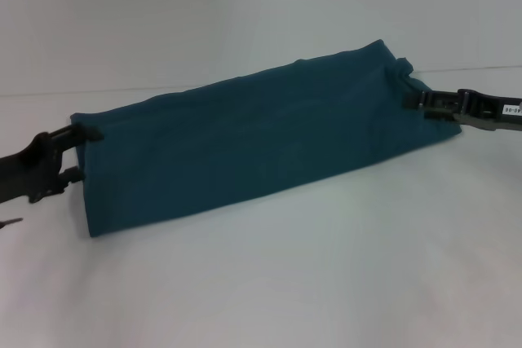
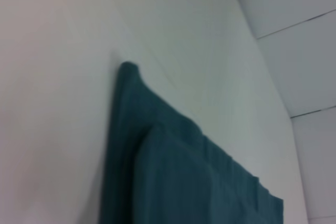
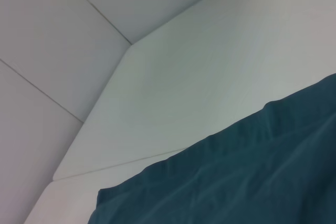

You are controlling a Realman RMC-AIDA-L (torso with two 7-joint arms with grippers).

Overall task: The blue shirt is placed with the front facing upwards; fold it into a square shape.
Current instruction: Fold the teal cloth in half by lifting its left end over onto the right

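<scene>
Listing, largest first: white surface point(image 1: 261, 283); blue shirt point(image 1: 245, 140), a long folded band lying across it; left tool point(image 1: 84, 152), spread wide at one end; right tool point(image 1: 418, 103), open at the other end. I fear uneven pulling would skew the layers, spoiling the square.

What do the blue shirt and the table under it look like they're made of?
The blue shirt looks like soft matte knit, probably cotton: it drapes in loose folds and shows fine wrinkles, no sheen. The table seems a smooth, hard white surface, maybe laminate or painted board; the exact material is unclear. The left gripper and the right gripper sit at the shirt's ends.
</scene>
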